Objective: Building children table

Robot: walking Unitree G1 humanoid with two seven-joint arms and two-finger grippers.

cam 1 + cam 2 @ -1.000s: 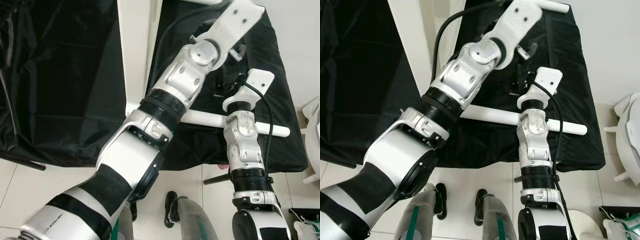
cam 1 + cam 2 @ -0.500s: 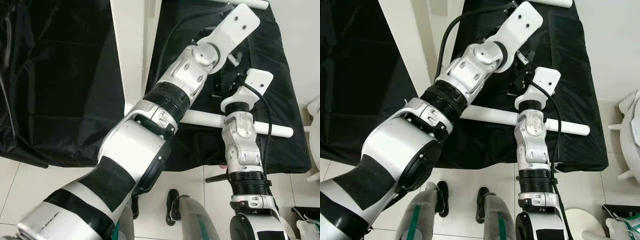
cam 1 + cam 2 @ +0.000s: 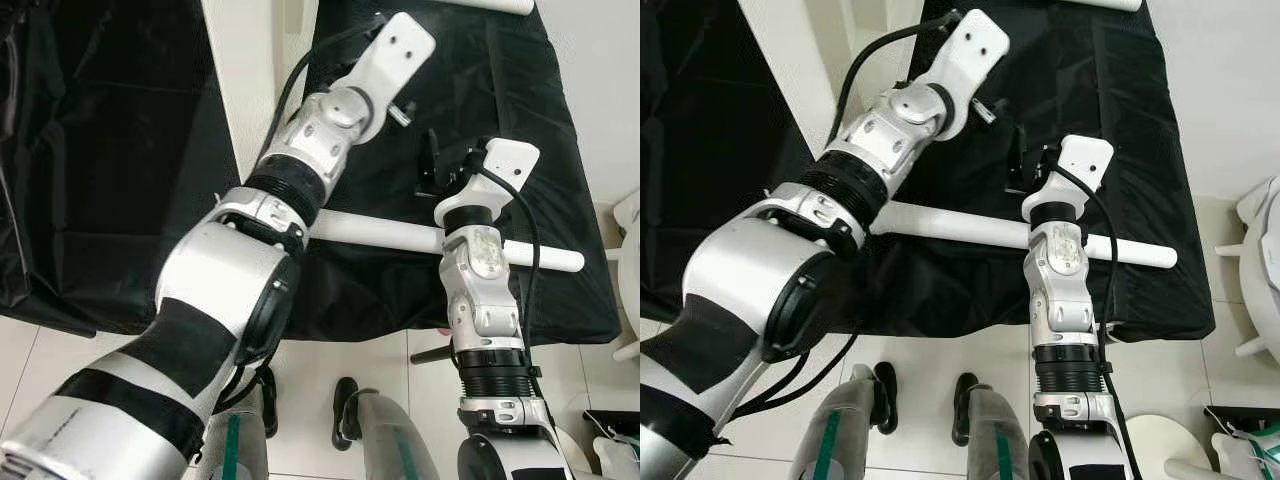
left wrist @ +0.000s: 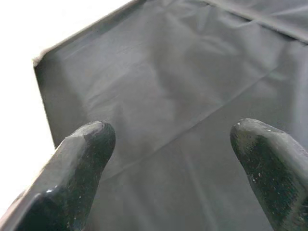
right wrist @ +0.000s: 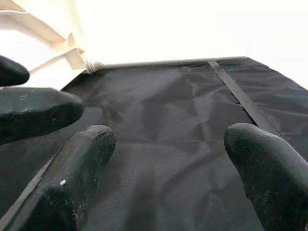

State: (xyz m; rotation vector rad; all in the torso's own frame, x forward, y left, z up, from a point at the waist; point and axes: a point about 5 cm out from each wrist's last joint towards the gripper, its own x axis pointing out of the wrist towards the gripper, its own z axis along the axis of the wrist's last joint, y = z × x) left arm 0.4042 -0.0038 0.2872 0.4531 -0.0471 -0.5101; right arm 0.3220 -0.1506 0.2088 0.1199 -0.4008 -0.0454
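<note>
Black-draped surface (image 3: 520,120) ahead, cloth creased, running from near edge to far end. Second black-covered mass (image 3: 110,170) on the robot's left, parted from the first by a white upright panel (image 3: 235,90). Pale tiled floor (image 3: 60,370) below, robot's own feet (image 3: 965,400) at bottom centre. White object (image 3: 1260,270) at right edge, kind not discernible.

Left arm (image 3: 230,290) large in the foreground, reaching up and across over the surface, wrist bracket high above the cloth. Right arm (image 3: 1060,300) upright from below, wrist over the middle of the surface.

Long white table leg (image 3: 400,237) lying flat across the near part of the surface, roughly crosswise, one end under the left arm, other end near the right-hand edge; right forearm crosses in front of it. Second white rod (image 3: 495,5) at the far end of the surface, mostly cut off.

Left claw (image 4: 173,159): fingers spread wide, nothing between, hovering over bare cloth near a corner of the surface. Right claw (image 5: 163,163): fingers likewise spread wide, nothing gripped, cloth beneath; white rod and white frame pieces beyond it at the cloth's edge. Another black finger (image 5: 38,113) alongside in the right wrist view.

Right claw's black fingertips (image 3: 428,165) also seen from above, just past the table leg, apart from it.
</note>
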